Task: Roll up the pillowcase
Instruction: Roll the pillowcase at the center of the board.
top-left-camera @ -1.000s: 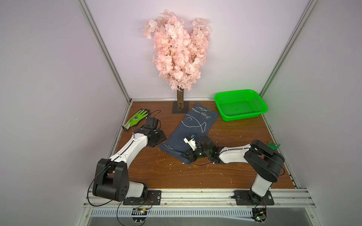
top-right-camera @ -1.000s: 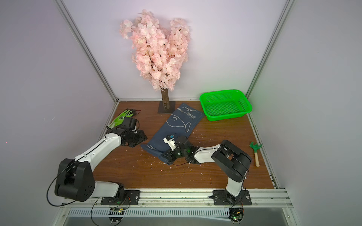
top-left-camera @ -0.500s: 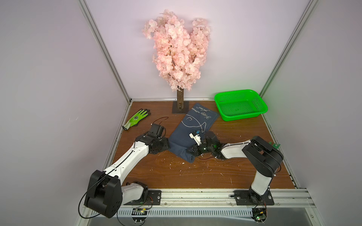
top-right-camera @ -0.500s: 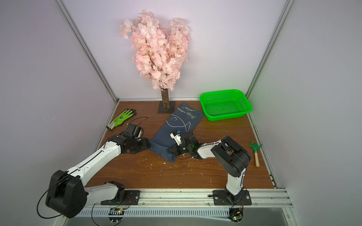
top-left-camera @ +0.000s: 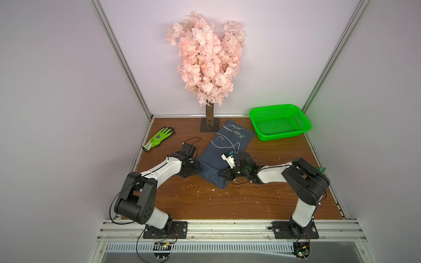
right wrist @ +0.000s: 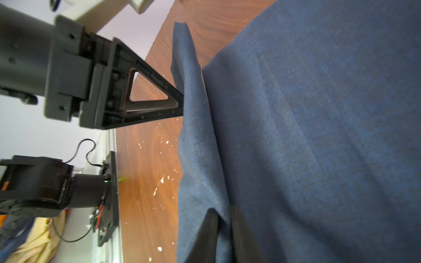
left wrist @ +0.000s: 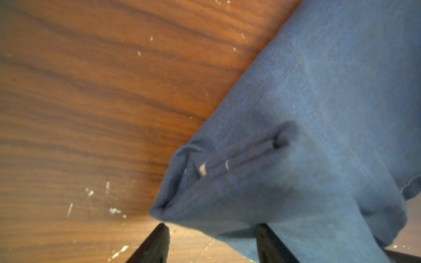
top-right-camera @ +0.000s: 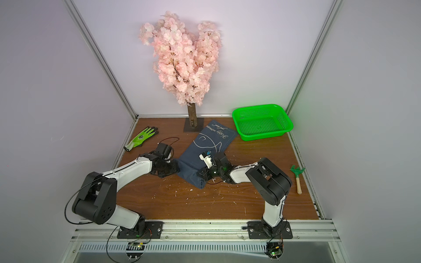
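You're working on a brown wood-grain desk (top-left-camera: 205,200) scattered with white flecks (left wrist: 114,210). It is boxed in by pale lilac walls (top-left-camera: 57,91) and aluminium posts (top-left-camera: 123,61). Taking the back wall as 12 o'clock, a pink blossom tree (top-left-camera: 205,59) stands at 12. A green basket (top-left-camera: 282,136) sits at 1, a lime glove (top-left-camera: 159,139) at 10 and a small rake (top-right-camera: 297,176) at 3. The pillowcase (top-left-camera: 213,157) lies mid-desk, slanting from 12 o'clock toward 6. Its near end is folded over into a thick roll, and the far end with the fish and lettering lies flat.

Your left end effector (left wrist: 212,225) is spread, its fingers straddling the roll's 9 o'clock corner without clamping it. Your right end effector (right wrist: 224,216) has its fingers nearly together, pinching a ridge of the fabric at the roll's 3 o'clock side.

Since a second ago your left arm has come down a little at the cloth's edge. The right arm has stayed on the roll, and the far end has not shifted.

In both top views the fingertips vanish, black against dark cloth. The left wrist picture is slightly soft and shows none of the lettering. In a top view the rake shows only a green tip behind the right arm.
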You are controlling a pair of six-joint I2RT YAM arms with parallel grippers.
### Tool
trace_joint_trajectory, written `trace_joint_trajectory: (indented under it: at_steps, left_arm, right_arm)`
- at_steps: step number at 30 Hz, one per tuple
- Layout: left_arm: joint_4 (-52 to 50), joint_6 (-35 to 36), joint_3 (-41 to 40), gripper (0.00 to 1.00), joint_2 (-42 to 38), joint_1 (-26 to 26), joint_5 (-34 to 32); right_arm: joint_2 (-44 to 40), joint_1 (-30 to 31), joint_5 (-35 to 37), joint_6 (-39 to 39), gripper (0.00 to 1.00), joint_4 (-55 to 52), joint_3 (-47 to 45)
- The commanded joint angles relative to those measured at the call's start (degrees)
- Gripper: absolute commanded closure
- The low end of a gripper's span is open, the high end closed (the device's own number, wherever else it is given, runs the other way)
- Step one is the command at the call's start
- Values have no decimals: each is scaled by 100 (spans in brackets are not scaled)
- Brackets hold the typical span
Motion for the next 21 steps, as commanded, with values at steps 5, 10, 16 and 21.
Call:
trace_joint_trajectory:
  at_steps: [5, 10, 16, 21]
  left_arm:
    - [-2, 446, 297, 36, 411, 298, 26]
    - [-24, 521, 411, 38, 690, 312, 124]
    - [-18, 553, 449, 39, 927, 331, 138]
    - [-49, 590, 534, 39, 1035, 345, 211]
  right_arm:
    - [-353, -23, 752, -924, 76, -503, 332]
    - [-938, 158, 1438, -1903, 64, -1289, 453]
    - [-1638, 970, 2490, -3071, 60, -1967, 433]
    - [-1395, 1392, 2775, -3663, 75, -1966, 484]
